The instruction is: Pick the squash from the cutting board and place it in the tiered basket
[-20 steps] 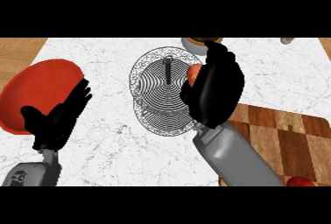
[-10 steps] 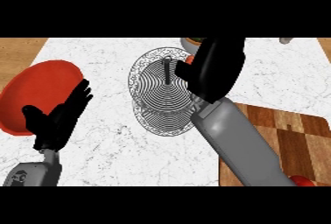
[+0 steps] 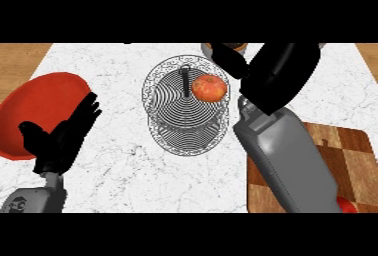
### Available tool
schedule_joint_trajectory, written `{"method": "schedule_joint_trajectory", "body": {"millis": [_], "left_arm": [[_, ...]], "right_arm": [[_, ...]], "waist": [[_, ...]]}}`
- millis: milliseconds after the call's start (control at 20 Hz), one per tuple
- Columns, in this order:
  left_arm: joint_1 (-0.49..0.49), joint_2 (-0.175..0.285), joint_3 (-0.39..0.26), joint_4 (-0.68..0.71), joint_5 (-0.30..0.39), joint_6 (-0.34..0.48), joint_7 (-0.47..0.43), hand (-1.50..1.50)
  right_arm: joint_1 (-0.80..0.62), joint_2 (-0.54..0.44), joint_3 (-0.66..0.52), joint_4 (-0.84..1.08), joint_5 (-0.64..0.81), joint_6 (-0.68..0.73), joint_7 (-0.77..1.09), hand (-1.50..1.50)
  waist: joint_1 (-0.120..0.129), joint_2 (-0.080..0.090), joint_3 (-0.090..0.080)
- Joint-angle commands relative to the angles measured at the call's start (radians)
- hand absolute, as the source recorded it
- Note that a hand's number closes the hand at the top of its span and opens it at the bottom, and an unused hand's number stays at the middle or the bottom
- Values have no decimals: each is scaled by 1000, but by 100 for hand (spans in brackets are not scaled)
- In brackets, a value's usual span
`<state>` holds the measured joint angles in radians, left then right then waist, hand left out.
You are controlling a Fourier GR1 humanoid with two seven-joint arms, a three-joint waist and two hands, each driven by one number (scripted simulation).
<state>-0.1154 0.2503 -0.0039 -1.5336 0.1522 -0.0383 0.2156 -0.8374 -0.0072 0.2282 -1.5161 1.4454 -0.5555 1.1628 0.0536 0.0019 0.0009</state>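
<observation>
Wooden cutting board [image 3: 348,144] lies near right, partly under the grey right forearm. Near left, the left hand [image 3: 63,139] rests open, fingers straight, over a red plate [image 3: 37,100]. Farther off, the squash [image 3: 210,88] sits in the tiered basket [image 3: 173,131] (right of its centre post). Just beyond it, the right hand [image 3: 277,70] is spread and holds nothing.

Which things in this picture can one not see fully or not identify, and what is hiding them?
All in the head view:
- Orange thing at the top edge: mostly covered by the right hand, not identifiable.
- Red thing at the lower edge: cut off there, beside the right forearm.
- Cutting board: its left part lies under that forearm.
- Red plate: partly behind the left hand, cut by the left edge.
</observation>
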Motion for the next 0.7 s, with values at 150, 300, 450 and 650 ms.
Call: {"method": "schedule_joint_trajectory", "body": {"millis": [150, 300, 450, 650], "left_arm": [[38, 8, 24, 6, -1, 5, -15, 0], [80, 26, 48, -10, 17, -14, -36, 0], [56, 18, 48, 15, -3, 11, -23, 0], [50, 13, 60, 16, 12, 8, -22, 0]], "right_arm": [[54, 7, -30, -167, 157, -167, 260, -150], [203, 7, -61, -317, 183, -154, 240, -150], [241, 7, -7, -493, 240, -34, 283, -150], [375, 7, 55, -735, 280, 86, 256, -150]], "waist": [[-38, -11, -1], [-60, -16, 0], [-80, -20, -2], [-87, -18, -2]]}}
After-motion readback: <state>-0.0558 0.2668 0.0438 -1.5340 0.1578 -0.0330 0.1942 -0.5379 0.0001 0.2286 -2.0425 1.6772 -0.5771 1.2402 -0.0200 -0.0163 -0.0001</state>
